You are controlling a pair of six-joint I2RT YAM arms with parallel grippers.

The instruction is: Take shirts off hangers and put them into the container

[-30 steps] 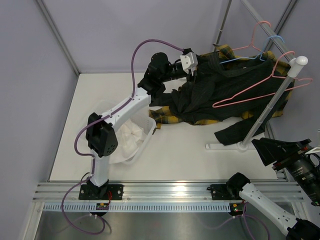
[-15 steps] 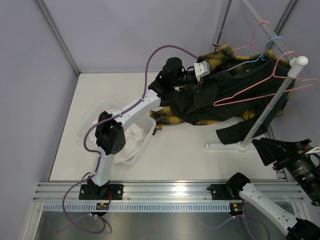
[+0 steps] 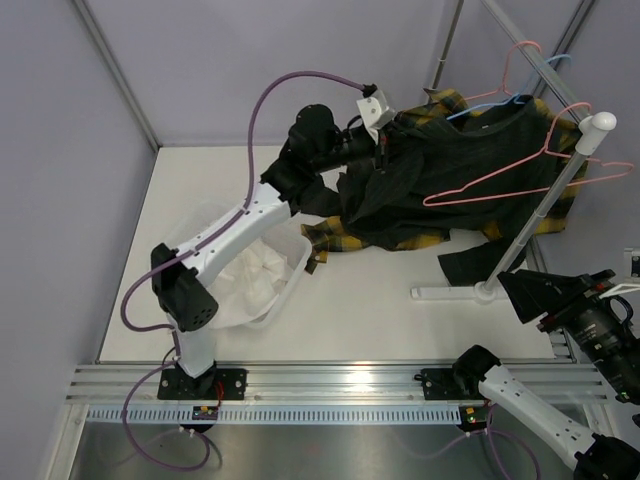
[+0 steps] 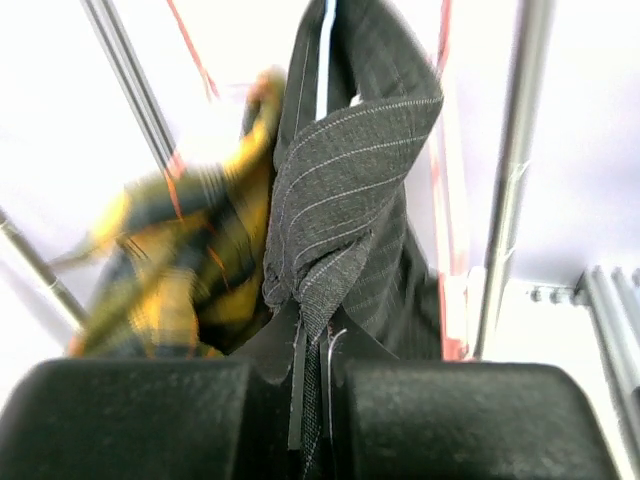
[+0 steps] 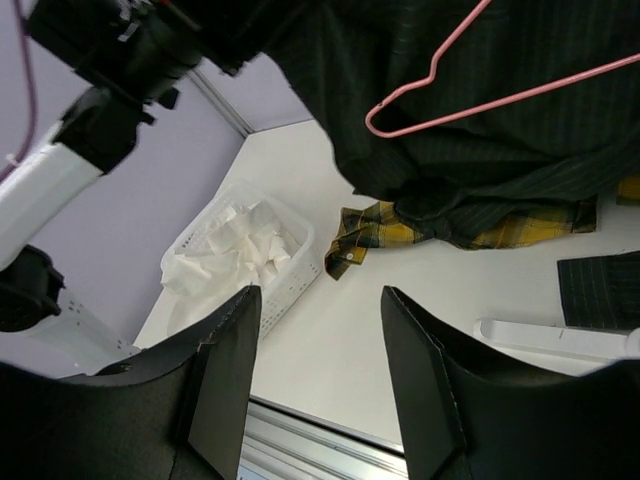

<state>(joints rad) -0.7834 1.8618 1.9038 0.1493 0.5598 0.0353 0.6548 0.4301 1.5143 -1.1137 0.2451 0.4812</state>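
Two shirts, the pinstriped shirt and the plaid shirt, hang bunched at the upper right of the overhead view, while the white shirt lies in the container at lower left. The left gripper is clamped tight on a fold of the pinstriped shirt, judged to be a hold for drawing it off its blue hanger. The right gripper stands parted and empty at lower right. No brand, label or legible writing found.
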